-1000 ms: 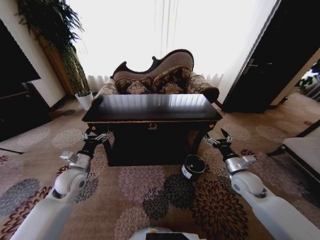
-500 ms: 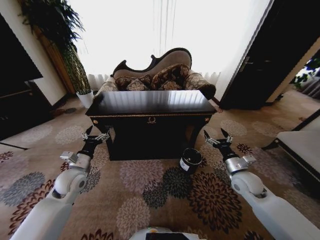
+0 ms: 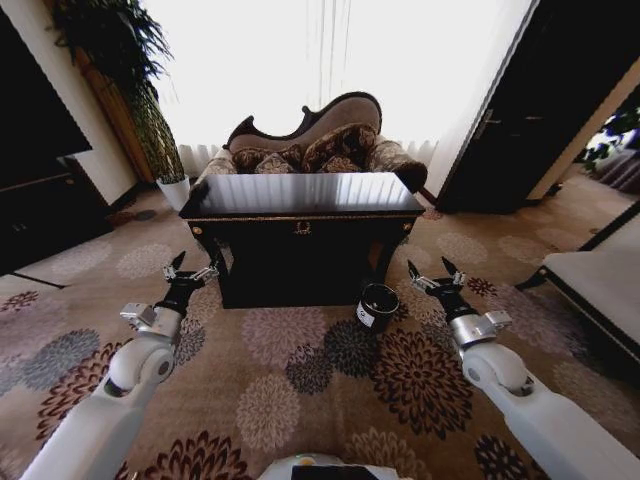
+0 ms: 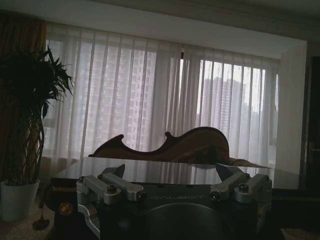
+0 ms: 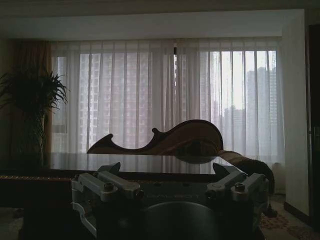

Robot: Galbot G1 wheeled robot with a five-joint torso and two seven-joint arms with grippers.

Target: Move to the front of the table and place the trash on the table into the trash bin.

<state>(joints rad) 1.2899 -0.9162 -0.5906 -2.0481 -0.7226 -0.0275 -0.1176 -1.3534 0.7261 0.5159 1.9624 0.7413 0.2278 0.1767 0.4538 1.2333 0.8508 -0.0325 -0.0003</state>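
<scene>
Both grippers are out ahead of me, a little higher than the table top, and neither has hold of anything. My left gripper [image 3: 188, 271] hangs at the near left of the table [image 3: 300, 195], fingers spread wide; in the left wrist view the two fingers [image 4: 110, 186] stand well apart with the table's glossy top showing between them. My right gripper [image 3: 433, 274] sits at the near right, just as wide open, and its wrist view shows the same broad gap between the fingers [image 5: 112, 182].

I see the table straight ahead, centred, with the gold ornament [image 3: 301, 227] on its front apron facing me. Its top reflects the bright window and I can't make out any trash on it. On the floor, the trash bin [image 3: 376, 305] stands upright by the table's near right leg, between that leg and my right gripper, a little tilted in my view. A sofa [image 3: 315, 145] sits beyond the table, with a potted plant [image 3: 150, 120] at the far left.
</scene>
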